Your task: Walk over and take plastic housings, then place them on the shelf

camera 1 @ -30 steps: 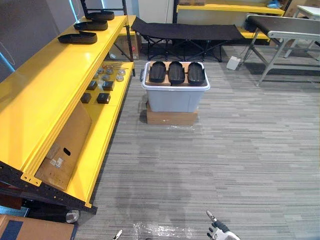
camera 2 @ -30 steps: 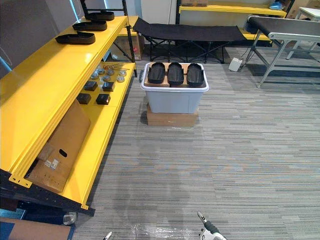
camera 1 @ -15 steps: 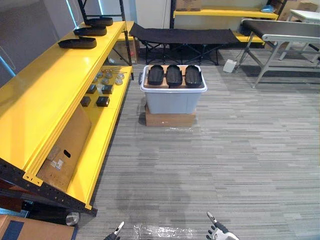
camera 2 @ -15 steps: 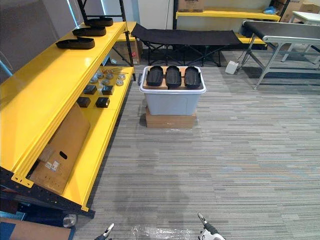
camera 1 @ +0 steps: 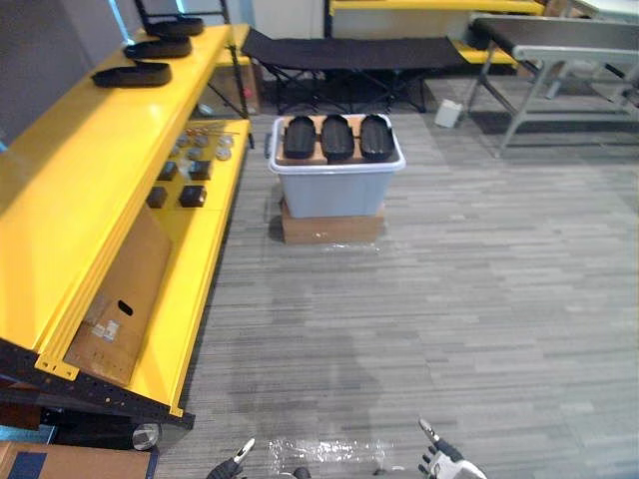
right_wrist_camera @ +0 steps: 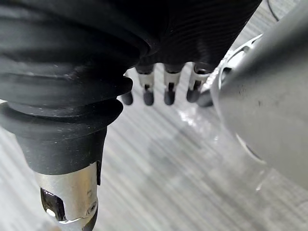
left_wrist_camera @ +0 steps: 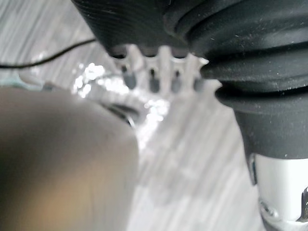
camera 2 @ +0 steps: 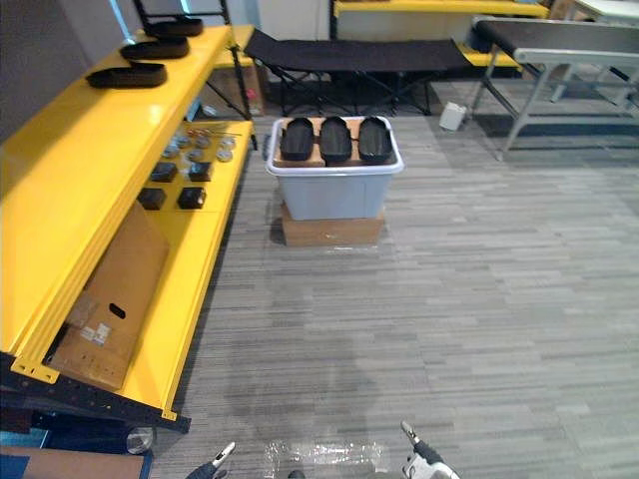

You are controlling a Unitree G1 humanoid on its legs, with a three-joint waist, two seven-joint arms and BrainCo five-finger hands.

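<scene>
The long yellow shelf runs ahead of and outboard of the left hand, and open grey carpet stretches in front of both hands. A black folding cot and a metal-framed table stand farthest off.

Well ahead, between the lines of the two hands, a grey bin sits on a low brown box. Three black plastic housings lie side by side across its top. Three more housings rest at the shelf's far end.

A cardboard carton leans in the lower tier, with small dark blocks beyond it.

The left hand and right hand hang low, well apart. Their fingers are straight and loose and hold nothing.

The housings look like stiff, light, smooth moulded shells, likely slippery. A hold across the long rims, near the middle, seems safest. Nothing blocks the carpet to the bin. The shelf's jutting edge is the thing to clear when turning towards it.
</scene>
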